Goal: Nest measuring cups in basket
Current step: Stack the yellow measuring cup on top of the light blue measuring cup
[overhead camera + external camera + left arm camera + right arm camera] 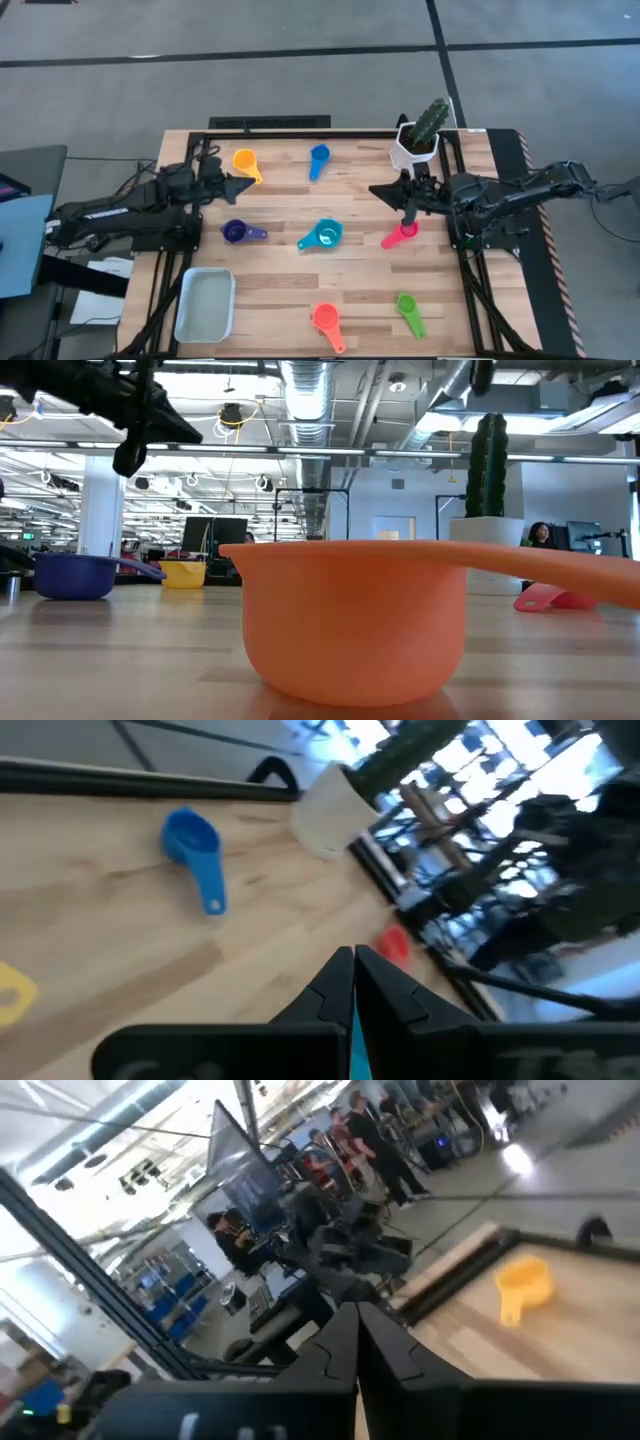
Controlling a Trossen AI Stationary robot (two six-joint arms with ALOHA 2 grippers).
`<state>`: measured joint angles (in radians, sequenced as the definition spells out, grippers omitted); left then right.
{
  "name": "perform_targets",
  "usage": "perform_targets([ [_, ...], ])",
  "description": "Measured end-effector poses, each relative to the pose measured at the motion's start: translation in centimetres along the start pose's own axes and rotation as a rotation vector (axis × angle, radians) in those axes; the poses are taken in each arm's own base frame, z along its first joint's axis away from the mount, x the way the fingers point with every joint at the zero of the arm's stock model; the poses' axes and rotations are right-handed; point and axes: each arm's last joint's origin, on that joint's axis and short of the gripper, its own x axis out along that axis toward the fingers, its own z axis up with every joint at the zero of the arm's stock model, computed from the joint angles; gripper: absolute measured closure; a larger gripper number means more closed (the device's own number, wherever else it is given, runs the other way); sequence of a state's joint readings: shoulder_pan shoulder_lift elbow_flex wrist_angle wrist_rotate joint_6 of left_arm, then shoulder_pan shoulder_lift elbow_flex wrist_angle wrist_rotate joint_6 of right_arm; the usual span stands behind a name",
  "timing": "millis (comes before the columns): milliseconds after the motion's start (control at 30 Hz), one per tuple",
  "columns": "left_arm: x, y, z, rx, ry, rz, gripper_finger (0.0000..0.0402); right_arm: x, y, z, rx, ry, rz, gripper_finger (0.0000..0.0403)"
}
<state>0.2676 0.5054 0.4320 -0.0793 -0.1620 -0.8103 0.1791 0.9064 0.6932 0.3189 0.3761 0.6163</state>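
Seven measuring cups lie apart on the wooden table: yellow (246,163), blue (318,158), purple (238,232), teal (322,236), pink (400,235), red-orange (327,322) and green (408,310). The basket (205,305) stands at the near left corner with nothing in it. My left gripper (252,185) hovers shut just near of the yellow cup, pointing right. My right gripper (373,189) hovers shut beyond the pink cup, pointing left. Their wrist views show the fingertips of the left gripper (352,955) and the right gripper (357,1312) closed together on nothing.
A white faceted pot with a cactus (420,140) stands at the far right, close behind my right gripper. In the low view the red-orange cup (350,620) fills the foreground. Bare wood lies between the cups in the table's middle. People show in the room beyond.
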Motion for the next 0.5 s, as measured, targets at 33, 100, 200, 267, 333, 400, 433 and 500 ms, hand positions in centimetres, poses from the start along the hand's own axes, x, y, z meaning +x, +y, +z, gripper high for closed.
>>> perform_targets([
  [33,0.4,-0.3,0.3,-0.007,0.000,0.036,0.0401,0.3,0.3,0.4,-0.024,-0.007,-0.002,0.0387],
  [100,1.1,-0.9,0.9,0.005,0.006,0.120,0.0401,0.9,0.5,1.4,-0.069,-0.010,-0.032,0.0389],
  [200,2.2,-1.4,1.7,0.054,0.032,0.292,0.0401,1.6,-0.1,2.5,-0.108,0.024,-0.126,0.0380],
  [267,2.9,-1.5,2.4,0.071,0.053,0.410,0.0401,1.7,-0.7,3.2,-0.104,0.060,-0.204,0.0365],
  [333,3.7,-1.6,3.0,0.068,0.094,0.507,0.0399,1.8,-1.4,3.7,-0.094,0.097,-0.280,0.0345],
  [400,4.6,-1.5,3.6,0.059,0.136,0.582,0.0389,1.8,-2.0,4.0,-0.103,0.150,-0.330,0.0323],
  [433,5.0,-1.3,3.7,0.060,0.157,0.622,0.0380,1.7,-2.4,4.1,-0.107,0.176,-0.356,0.0311],
  [500,5.8,-0.9,3.9,0.046,0.181,0.697,0.0360,1.6,-2.8,4.3,-0.088,0.208,-0.383,0.0286],
])
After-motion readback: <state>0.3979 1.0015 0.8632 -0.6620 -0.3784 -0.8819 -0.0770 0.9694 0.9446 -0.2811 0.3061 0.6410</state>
